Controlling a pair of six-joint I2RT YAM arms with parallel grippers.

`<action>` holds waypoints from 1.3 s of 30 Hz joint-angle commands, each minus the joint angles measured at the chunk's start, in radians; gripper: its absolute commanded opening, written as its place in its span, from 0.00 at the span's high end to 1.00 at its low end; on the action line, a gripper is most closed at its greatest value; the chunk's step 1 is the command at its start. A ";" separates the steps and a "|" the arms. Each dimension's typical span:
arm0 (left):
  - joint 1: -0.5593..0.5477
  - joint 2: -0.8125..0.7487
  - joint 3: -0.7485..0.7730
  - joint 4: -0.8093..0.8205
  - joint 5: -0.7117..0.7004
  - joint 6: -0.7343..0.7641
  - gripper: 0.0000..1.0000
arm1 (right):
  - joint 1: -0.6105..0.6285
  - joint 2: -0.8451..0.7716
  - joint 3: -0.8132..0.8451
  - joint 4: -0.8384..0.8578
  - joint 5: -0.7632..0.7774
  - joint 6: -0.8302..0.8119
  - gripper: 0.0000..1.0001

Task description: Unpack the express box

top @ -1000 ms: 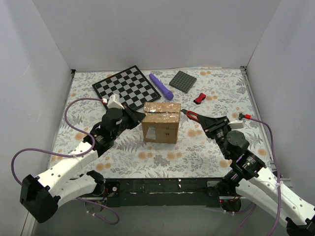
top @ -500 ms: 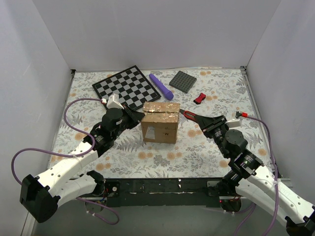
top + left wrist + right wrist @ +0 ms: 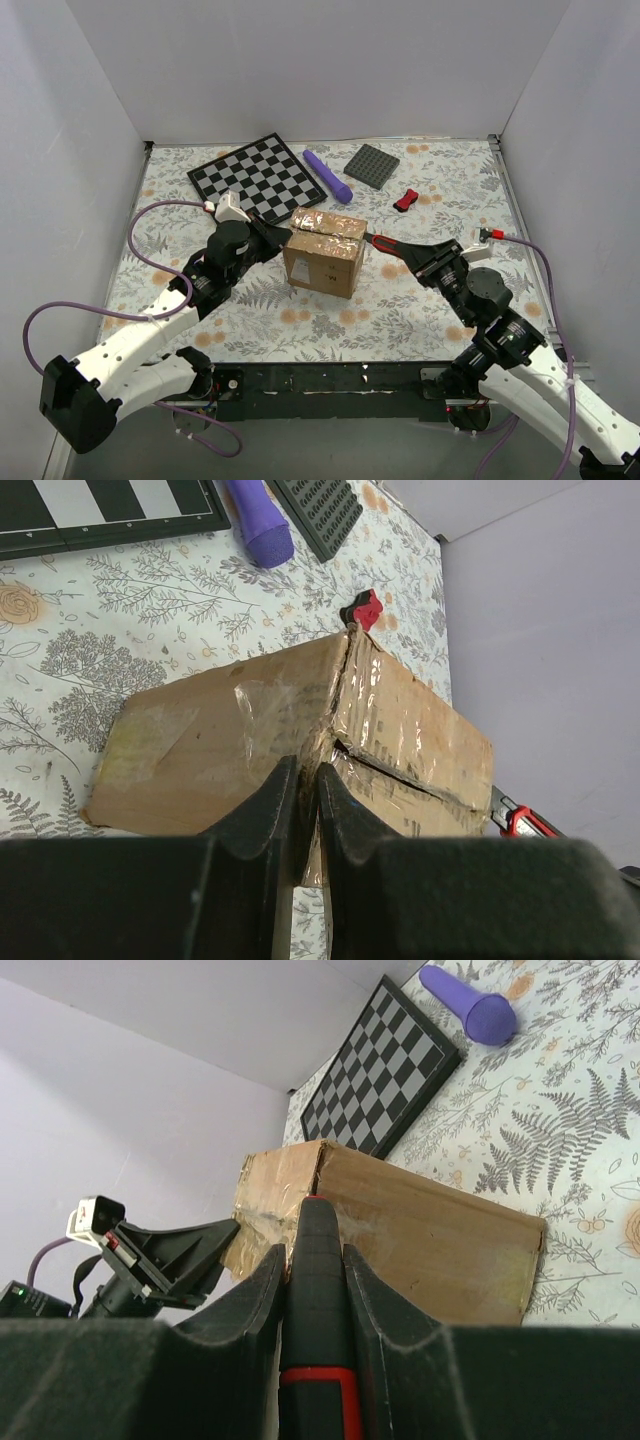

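Left claw pressed together against the express box, left side. Right claw pinches a red-and-black cutter, tip at its right edge.

**Left arm**: extended from its base at the lower left, forward and inward, with the wrist directed toward the centre of the workspace. The left gripper is pointed to the right. Its fingers are brought almost together, with only a thin slit left between the tips.

**Right arm**: extended from its base at the lower right, forward and to the left. The right gripper is pointed left, facing the left gripper and apart from it. Its jaws are clamped on the body of a red-and-black tool, which protrudes beyond the fingertips.
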 commanded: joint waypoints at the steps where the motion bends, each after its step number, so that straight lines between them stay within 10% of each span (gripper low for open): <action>1: -0.014 -0.015 0.006 -0.019 -0.044 -0.024 1.00 | 0.023 -0.046 0.037 -0.070 -0.166 0.007 0.99; 20: -0.014 0.021 -0.008 0.052 0.121 -0.068 1.00 | 0.023 -0.043 0.036 -0.094 -0.261 0.027 0.99; 39: -0.027 -0.026 -0.025 -0.030 -0.191 -0.240 1.00 | 0.023 -0.107 0.134 -0.246 -0.304 0.113 0.99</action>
